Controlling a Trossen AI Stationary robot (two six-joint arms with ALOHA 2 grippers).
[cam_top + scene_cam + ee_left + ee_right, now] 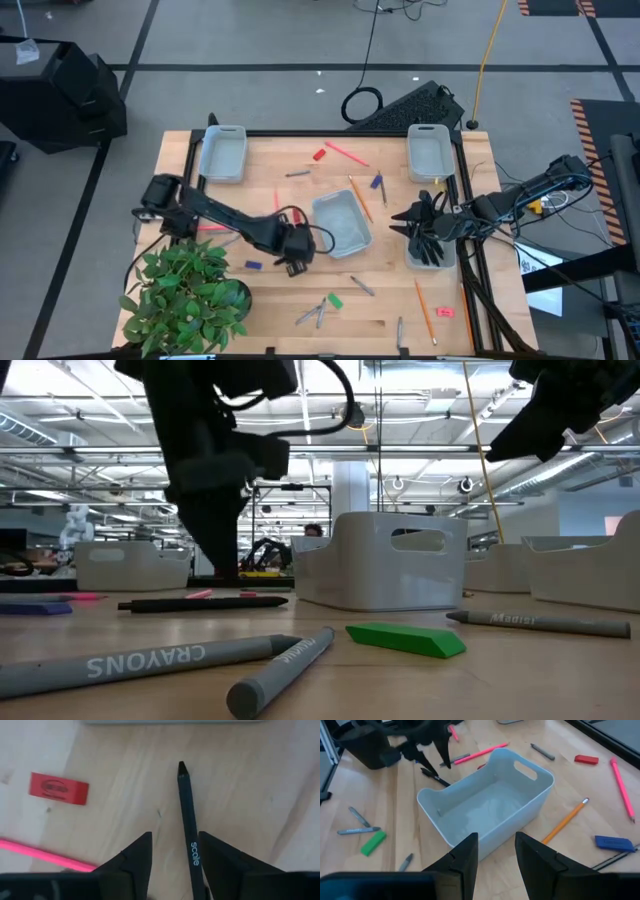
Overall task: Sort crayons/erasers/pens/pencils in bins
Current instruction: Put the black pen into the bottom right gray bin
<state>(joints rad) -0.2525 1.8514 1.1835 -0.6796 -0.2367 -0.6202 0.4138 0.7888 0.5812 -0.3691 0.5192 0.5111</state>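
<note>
Black and slim, a pen (189,827) marked "scale" lies flat on the pale wooden table (240,785), its rear part running between the two dark fingers of the left gripper (175,857). Those fingers stand apart, one on each side of the barrel; the pen's tip points away from the gripper toward the edge of a pale grey-blue plastic bin seen at the frame border. Whether the fingers touch the pen cannot be told. Near the gripper, off to one side, lie a small red block eraser (59,788) and a thin pink-red pencil (45,854), both apart from the pen.

From above, the left gripper (296,252) sits low over the table just beside the central pale grey-blue bin (342,222), on its left side. The right gripper (418,222) hangs near the table's right edge, over a bin to the right of the central bin, with a further bin (430,150) at the far right corner; another bin (223,152) stands at the far left. In its wrist view the right gripper's fingers (465,857) are apart with nothing between them, facing the central bin.

At table height, grey crayons (140,660) and a green eraser (405,639) lie in the foreground, well apart from both grippers.
</note>
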